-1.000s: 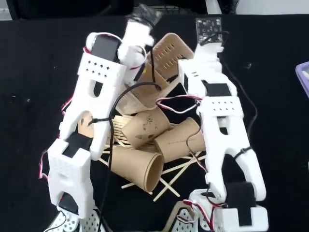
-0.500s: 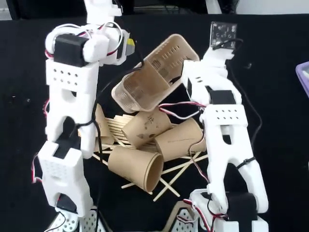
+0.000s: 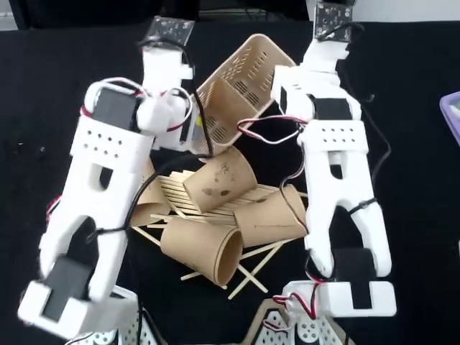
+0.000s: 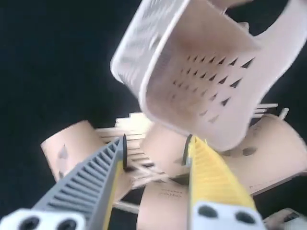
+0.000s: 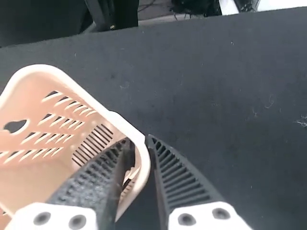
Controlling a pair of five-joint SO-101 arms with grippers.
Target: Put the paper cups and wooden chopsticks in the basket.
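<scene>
Your basket [image 3: 241, 93] stands tilted beyond the heap, its open mouth turned up. I cannot tell whether its low edge rests on the pile. The right gripper [image 5: 138, 142] holds it by the rim, with 1 finger inside the wall and 1 outside, pinching it.

The 4 paper cups [image 3: 201, 248] lie on their sides, heaped together under and just ahead of the left gripper [image 4: 156, 143]. The wooden chopsticks [image 3: 251, 260] are strewn flat under and between them, pointing several ways.

The left fingers are half open and hold nothing. 1 cup [image 4: 163, 155] shows in the gap between their tips, with the basket's mouth just past them.

The left arm is the nearer one to the pile, so I judge the next pick to be its job. The carry would be short: forward from the fingertips into the tilted mouth. I cannot fix that cup's long axis from the wrist view, so check it against the finger gap before you close.
</scene>
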